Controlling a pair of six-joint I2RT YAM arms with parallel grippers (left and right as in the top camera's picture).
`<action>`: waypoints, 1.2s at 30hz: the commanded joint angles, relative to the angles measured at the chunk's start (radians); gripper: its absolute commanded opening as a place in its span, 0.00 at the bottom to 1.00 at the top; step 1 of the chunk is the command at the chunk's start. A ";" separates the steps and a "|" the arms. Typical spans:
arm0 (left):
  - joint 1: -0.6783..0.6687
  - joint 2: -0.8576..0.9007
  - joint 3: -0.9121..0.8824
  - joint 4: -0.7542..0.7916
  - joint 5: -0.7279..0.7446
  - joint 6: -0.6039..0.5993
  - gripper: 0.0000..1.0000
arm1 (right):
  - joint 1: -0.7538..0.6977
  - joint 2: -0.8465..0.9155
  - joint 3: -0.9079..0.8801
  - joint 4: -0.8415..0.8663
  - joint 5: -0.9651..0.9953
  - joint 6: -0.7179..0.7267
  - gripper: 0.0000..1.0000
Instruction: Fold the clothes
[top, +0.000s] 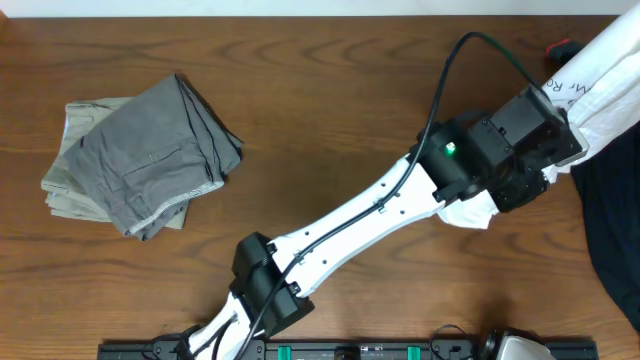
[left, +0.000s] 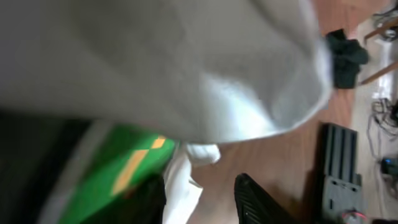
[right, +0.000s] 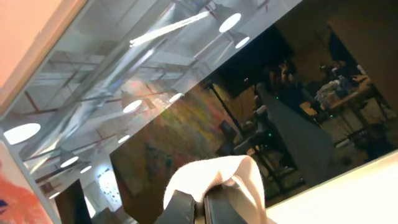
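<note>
The clothes lie in three places. Grey-khaki trousers (top: 140, 155) sit folded at the table's left. A black garment (top: 615, 235) lies at the right edge. The white T-shirt (top: 610, 60) hangs lifted at the top right, and a fold (top: 470, 212) of it shows under the left arm. My left gripper (top: 545, 160) is up against it. In the left wrist view the T-shirt (left: 161, 62) fills the top, and the left gripper (left: 205, 186) stands open with a white strip beside one finger (left: 149, 205). My right gripper (right: 202, 202) points upward, shut on a bunch of white T-shirt (right: 217, 171).
The left arm (top: 350, 225) stretches diagonally across the table's middle. A black rail (top: 340, 350) runs along the front edge. A small red object (top: 560, 46) lies at the top right. A blurred green and orange shape (left: 118, 168) sits close to the left wrist camera.
</note>
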 joint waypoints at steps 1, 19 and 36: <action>0.004 0.026 0.001 0.028 -0.026 0.009 0.40 | 0.013 -0.006 0.020 0.016 -0.013 -0.013 0.01; -0.002 0.067 0.001 0.175 -0.140 0.002 0.45 | 0.013 -0.023 0.020 0.016 -0.029 -0.005 0.02; -0.031 0.078 -0.003 0.210 -0.146 -0.003 0.43 | 0.013 -0.040 0.020 0.005 -0.040 0.017 0.02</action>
